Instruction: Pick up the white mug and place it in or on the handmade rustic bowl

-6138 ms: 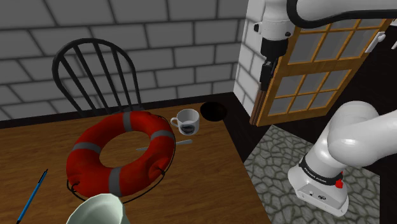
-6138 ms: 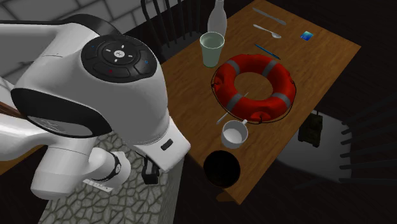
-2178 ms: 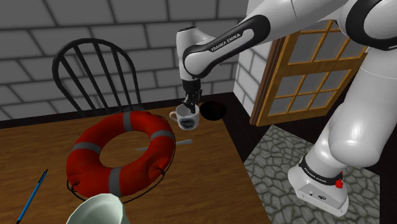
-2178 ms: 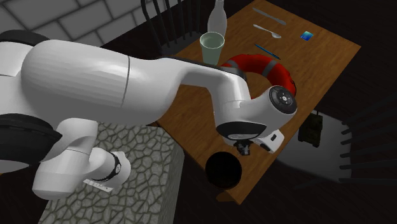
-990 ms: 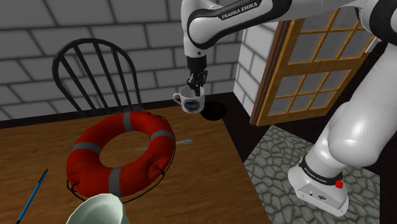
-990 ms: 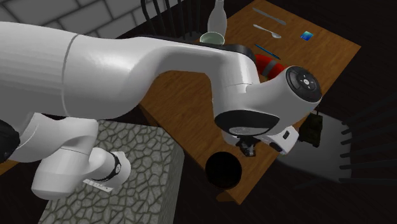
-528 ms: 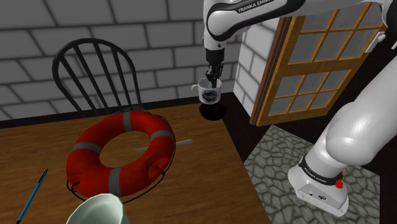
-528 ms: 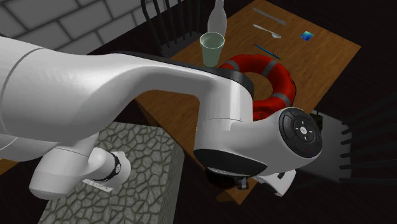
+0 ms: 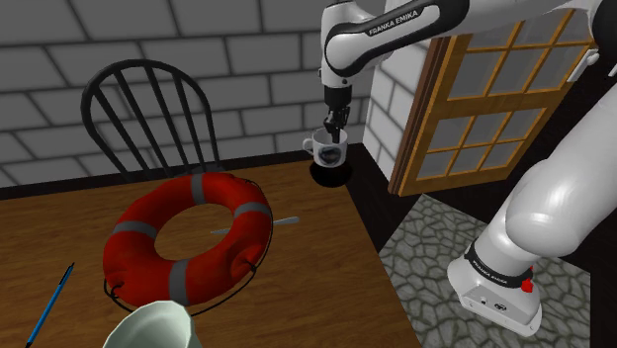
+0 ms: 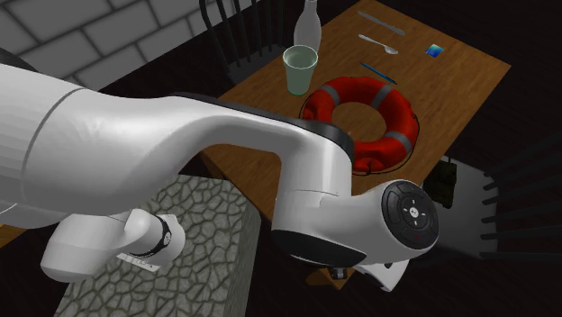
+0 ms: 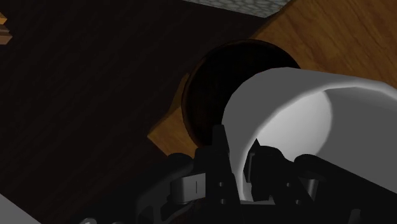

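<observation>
**Figure: grasp over the target.** Your gripper (image 9: 334, 130) clasped the white mug (image 9: 330, 150) by its rim, one finger (image 11: 219, 149) outside the wall and one inside. In the shoulder view the mug hung just above the dark bowl (image 9: 331, 176), handle toward 9 o'clock; whether the two touched could not be told. The bowl sat at the corner of the wooden table (image 9: 326, 267), at about 2 o'clock from the red life ring (image 9: 188, 237).

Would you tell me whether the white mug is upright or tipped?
Upright: the mug hangs rim-up from the claw, over the dark bowl.
</observation>
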Controlling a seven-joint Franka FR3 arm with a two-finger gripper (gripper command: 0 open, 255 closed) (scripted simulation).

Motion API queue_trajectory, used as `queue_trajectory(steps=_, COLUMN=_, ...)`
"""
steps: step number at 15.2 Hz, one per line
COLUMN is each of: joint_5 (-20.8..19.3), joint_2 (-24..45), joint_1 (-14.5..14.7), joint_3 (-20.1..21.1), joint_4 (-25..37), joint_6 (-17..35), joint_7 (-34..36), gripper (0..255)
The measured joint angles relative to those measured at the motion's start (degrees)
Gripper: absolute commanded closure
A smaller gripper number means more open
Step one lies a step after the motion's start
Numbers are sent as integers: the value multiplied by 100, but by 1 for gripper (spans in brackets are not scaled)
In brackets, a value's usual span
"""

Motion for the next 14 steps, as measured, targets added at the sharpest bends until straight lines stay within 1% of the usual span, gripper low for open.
queue_trajectory(steps=8, joint_5=-4, joint_2=237, joint_1=4, joint_3=7, joint_4=-390, joint_6=626, joint_7=-9, gripper=255)
queue_trajectory(steps=14, joint_5=-3, joint_2=269, joint_1=7, joint_3=9, joint_4=-452, joint_6=725, joint_7=-6, gripper=255)
